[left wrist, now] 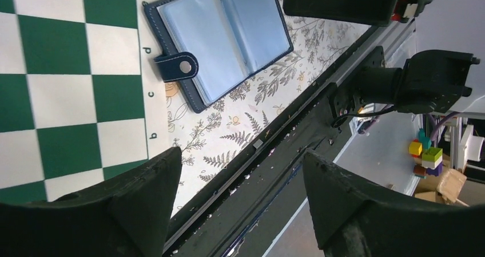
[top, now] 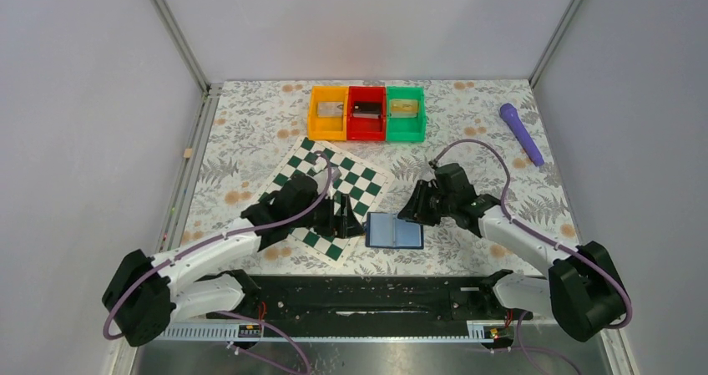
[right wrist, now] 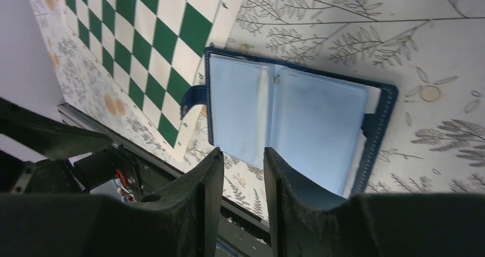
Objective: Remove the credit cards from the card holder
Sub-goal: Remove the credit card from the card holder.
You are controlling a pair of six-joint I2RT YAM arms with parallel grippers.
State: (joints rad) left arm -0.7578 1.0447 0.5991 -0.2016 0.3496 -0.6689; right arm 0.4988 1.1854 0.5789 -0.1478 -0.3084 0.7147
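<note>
Card holder (top: 394, 230), blue, open flat

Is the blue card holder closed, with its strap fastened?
No, the card holder lies open and flat on the table, with its strap undone.

I couldn't tell what lay inside the orange plastic bin (top: 327, 132), red plastic bin (top: 366, 133) or green plastic bin (top: 406, 132); my left wrist view cropped the open blue bifold wallet (left wrist: 223, 39).
</note>
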